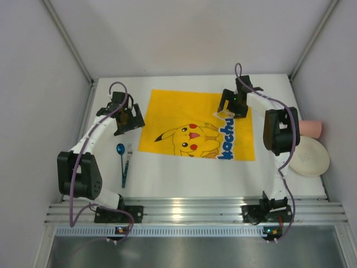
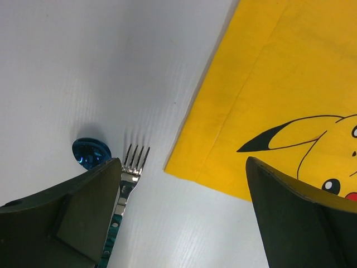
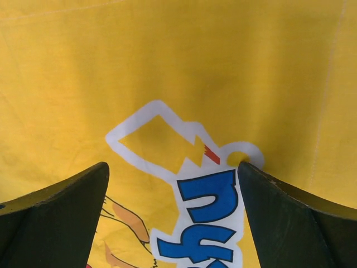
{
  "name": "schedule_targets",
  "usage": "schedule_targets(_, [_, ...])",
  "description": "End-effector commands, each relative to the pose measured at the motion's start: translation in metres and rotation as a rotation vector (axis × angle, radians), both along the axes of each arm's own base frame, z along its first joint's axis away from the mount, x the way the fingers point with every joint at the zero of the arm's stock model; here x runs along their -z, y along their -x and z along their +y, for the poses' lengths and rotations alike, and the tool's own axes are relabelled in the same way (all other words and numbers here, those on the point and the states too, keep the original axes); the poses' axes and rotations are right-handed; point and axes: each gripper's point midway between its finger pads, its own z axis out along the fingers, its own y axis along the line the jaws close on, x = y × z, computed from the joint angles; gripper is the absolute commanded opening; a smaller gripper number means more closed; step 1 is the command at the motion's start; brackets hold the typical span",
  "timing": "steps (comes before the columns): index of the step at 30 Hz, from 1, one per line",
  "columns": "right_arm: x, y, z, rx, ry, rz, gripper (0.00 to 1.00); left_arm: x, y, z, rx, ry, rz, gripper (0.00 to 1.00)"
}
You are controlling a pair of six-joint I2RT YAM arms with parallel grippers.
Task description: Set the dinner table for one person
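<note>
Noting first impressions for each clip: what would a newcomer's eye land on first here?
The bright yellow Pikachu cloth spread across the middle dominates, with the right gripper and its open fingers over the blue lettering. A blue spoon and a fork lie side by side on the white dinner table, left of the cloth. A white plate and a pink cup sit at the right edge.
</note>
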Motion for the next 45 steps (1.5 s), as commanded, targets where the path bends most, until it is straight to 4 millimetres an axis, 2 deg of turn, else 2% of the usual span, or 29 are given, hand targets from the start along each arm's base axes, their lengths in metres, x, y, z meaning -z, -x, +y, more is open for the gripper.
schedule_targets(1, [-0.026, -0.018, -0.009, 0.009, -0.007, -0.074, 1.0, 0.001, 0.02, 0.002, -0.016, 0.009, 0.044, 0.98])
schedule_targets(2, [-0.043, -0.019, -0.009, 0.011, -0.012, -0.108, 1.0, 0.003, 0.025, 0.002, -0.017, 0.012, 0.053, 0.98])
schedule_targets(4, [-0.065, -0.02, -0.008, 0.012, -0.027, -0.144, 1.0, 0.009, 0.037, 0.001, -0.016, 0.026, 0.068, 0.97])
schedule_targets(5, [-0.089, -0.018, -0.008, 0.018, -0.039, -0.183, 1.0, 0.012, 0.041, 0.0, -0.019, 0.033, 0.073, 0.97])
schedule_targets(7, [-0.115, -0.013, -0.007, 0.019, -0.06, -0.22, 1.0, 0.023, 0.055, -0.001, -0.037, 0.05, 0.101, 0.97])
schedule_targets(8, [-0.141, -0.006, -0.006, 0.031, -0.079, -0.256, 1.0, 0.028, 0.061, 0.0, -0.049, 0.054, 0.118, 0.95])
schedule_targets(9, [-0.153, -0.002, -0.004, 0.029, -0.096, -0.269, 1.0, 0.038, 0.071, -0.001, -0.059, 0.061, 0.147, 0.94])
schedule_targets(11, [-0.179, 0.009, -0.004, 0.031, -0.124, -0.307, 1.0, 0.042, 0.08, 0.002, -0.08, 0.058, 0.156, 0.92])
schedule_targets(14, [-0.195, 0.023, -0.003, 0.025, -0.137, -0.316, 1.0, 0.051, 0.091, 0.004, -0.078, 0.05, 0.188, 0.9])
schedule_targets(18, [-0.186, 0.037, -0.006, 0.011, -0.12, -0.289, 1.0, 0.069, 0.105, 0.005, -0.08, 0.047, 0.203, 0.88])
schedule_targets(22, [-0.17, 0.05, -0.008, -0.002, -0.104, -0.241, 1.0, 0.076, 0.099, 0.011, -0.092, 0.02, 0.195, 0.84])
schedule_targets(24, [-0.165, 0.058, -0.01, -0.007, -0.096, -0.225, 1.0, 0.089, 0.101, 0.016, -0.098, 0.0, 0.221, 0.83])
schedule_targets(27, [-0.165, 0.062, -0.011, -0.01, -0.088, -0.221, 1.0, 0.102, 0.1, 0.019, -0.104, 0.004, 0.255, 0.8])
schedule_targets(34, [-0.158, 0.068, -0.015, -0.014, -0.067, -0.196, 1.0, 0.114, 0.093, 0.026, -0.132, -0.005, 0.265, 0.69])
schedule_targets(37, [-0.154, 0.07, -0.017, -0.015, -0.052, -0.189, 1.0, 0.118, 0.091, 0.023, -0.127, 0.013, 0.268, 0.55])
schedule_targets(39, [-0.152, 0.07, -0.018, -0.014, -0.047, -0.185, 1.0, 0.122, 0.091, 0.019, -0.123, 0.034, 0.277, 0.42])
schedule_targets(45, [-0.149, 0.072, -0.021, -0.013, -0.03, -0.18, 1.0, 0.126, 0.091, 0.015, -0.117, 0.054, 0.284, 0.16])
